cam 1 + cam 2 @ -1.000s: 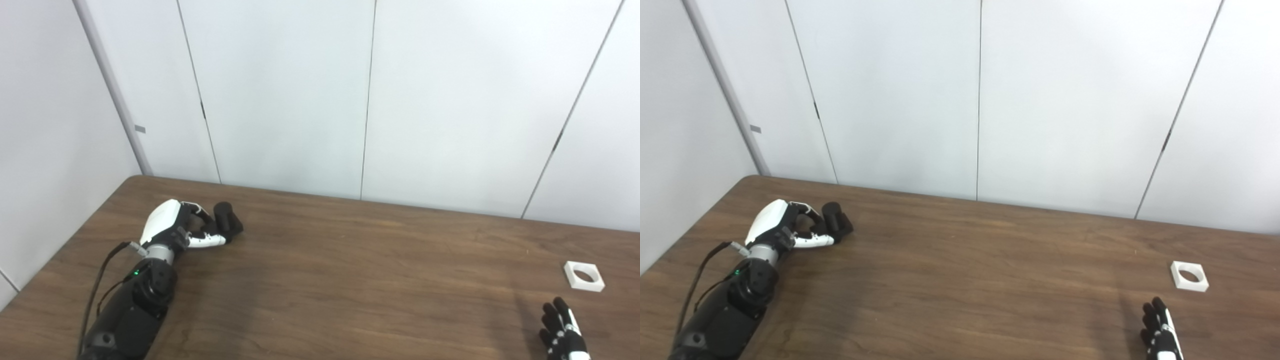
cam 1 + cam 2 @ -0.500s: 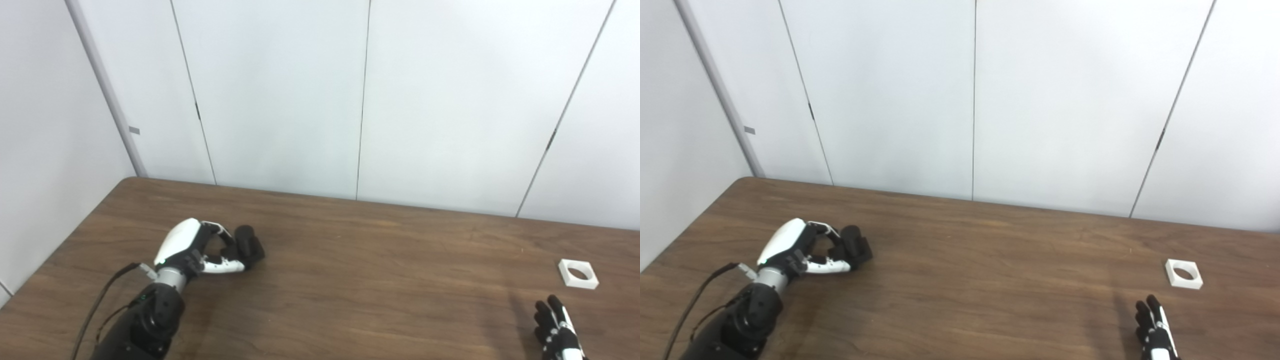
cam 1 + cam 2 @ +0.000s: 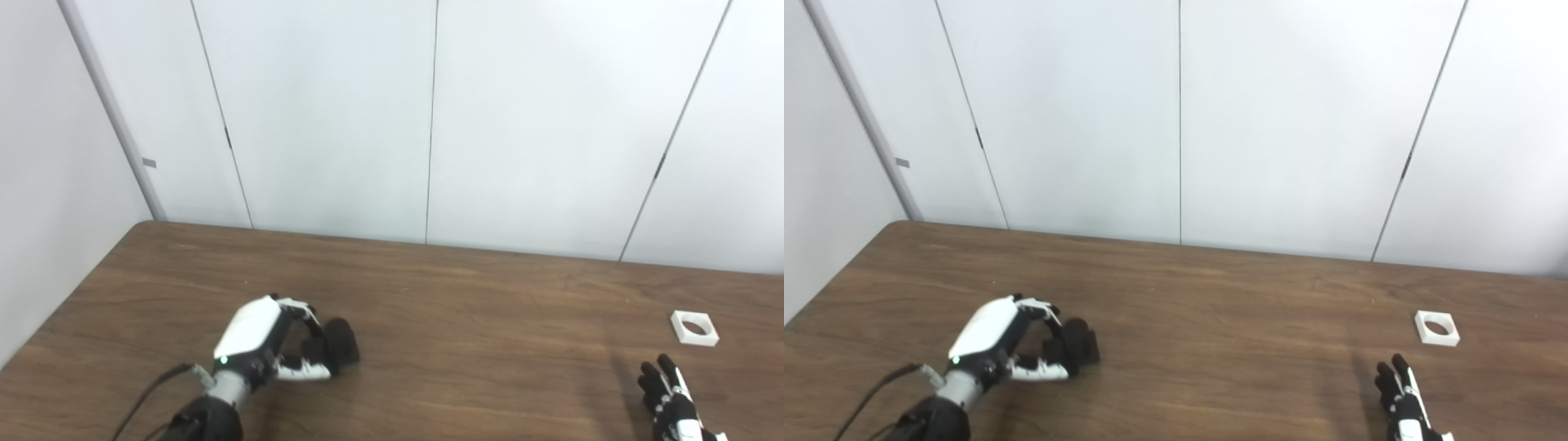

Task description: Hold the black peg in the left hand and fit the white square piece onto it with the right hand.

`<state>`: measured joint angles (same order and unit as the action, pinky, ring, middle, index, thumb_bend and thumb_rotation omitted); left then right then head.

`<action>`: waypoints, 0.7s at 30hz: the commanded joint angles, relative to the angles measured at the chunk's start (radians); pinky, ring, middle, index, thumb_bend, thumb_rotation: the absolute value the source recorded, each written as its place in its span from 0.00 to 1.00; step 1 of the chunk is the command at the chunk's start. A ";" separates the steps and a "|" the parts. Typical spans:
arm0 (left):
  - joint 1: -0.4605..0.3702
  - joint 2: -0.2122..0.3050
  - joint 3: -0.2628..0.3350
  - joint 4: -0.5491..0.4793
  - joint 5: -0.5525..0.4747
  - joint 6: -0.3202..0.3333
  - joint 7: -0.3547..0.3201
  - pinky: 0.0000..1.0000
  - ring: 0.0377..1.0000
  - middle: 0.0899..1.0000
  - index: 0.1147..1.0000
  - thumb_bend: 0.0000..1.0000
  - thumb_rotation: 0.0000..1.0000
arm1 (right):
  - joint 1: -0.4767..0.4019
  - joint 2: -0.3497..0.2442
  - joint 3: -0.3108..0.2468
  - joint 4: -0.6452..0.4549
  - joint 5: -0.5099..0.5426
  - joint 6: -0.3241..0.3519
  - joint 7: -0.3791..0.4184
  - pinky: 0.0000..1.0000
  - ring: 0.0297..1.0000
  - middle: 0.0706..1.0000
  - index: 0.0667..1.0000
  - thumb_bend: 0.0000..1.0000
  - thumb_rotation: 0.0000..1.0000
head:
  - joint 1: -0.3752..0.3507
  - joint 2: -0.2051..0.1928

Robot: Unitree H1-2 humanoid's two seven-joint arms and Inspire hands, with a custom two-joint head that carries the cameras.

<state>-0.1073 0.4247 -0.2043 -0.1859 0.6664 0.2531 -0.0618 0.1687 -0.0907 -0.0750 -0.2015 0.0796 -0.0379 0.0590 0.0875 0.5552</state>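
My left hand [image 3: 263, 340] is at the lower left of the brown table [image 3: 465, 318], its fingers and thumb curled round the black peg [image 3: 340, 343], a short dark cylinder. The peg stands in the grip just above the tabletop. The white square piece [image 3: 694, 327], flat with a round hole, lies alone on the table at the far right. My right hand [image 3: 670, 401] is at the bottom right edge, a short way in front of the piece and apart from it, fingers straight and spread, holding nothing.
White wall panels [image 3: 429, 122] rise straight behind the table's far edge. A black cable [image 3: 147, 398] trails from my left wrist. The table's left edge runs diagonally near the left arm.
My left hand has carried the black peg toward me and to the right across the table. The camera has shifted a little. The right hand and the white piece have stayed in place.
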 commanded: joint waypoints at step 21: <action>0.134 -0.109 -0.100 -0.186 0.127 -0.068 -0.097 1.00 0.87 0.76 0.42 0.52 0.05 | 0.008 0.045 0.030 -0.020 -0.007 0.019 -0.032 0.98 0.89 0.90 0.95 0.56 1.00 | -0.101 0.058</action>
<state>0.0253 0.3157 -0.3005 -0.3387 0.7830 0.2175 -0.1659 0.1616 -0.0744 -0.0598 -0.2060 0.0718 -0.0235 0.0279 -0.0061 0.6089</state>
